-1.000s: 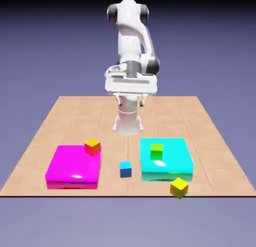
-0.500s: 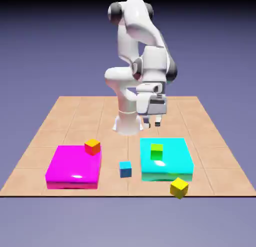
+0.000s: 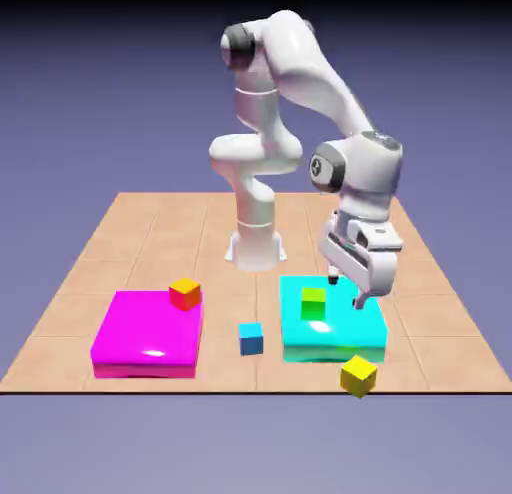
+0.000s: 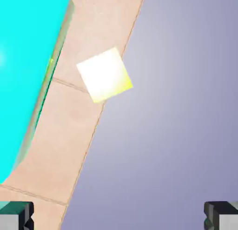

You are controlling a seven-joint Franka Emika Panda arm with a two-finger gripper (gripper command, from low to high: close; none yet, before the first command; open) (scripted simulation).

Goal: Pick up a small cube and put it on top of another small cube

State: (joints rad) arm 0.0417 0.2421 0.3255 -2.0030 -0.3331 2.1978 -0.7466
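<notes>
With the gripper (image 3: 346, 291) spread wide and empty over the cyan block (image 3: 370, 327), centre it squarely above the yellow cube (image 3: 358, 375) at the worktop (image 3: 140, 232) edge before descending.

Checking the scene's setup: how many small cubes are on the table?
4: yellow cube at the near edge, blue cube between the slabs, green cube on the cyan slab, orange cube on the magenta slab.

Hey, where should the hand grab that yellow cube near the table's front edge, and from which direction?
Probably from straight above, closing on two opposite side faces of the yellow cube. It sits turned against the floor tile lines, so the open hand likely needs rolling to match. It lies clear of the cyan block, leaving room for both fingers.
</notes>
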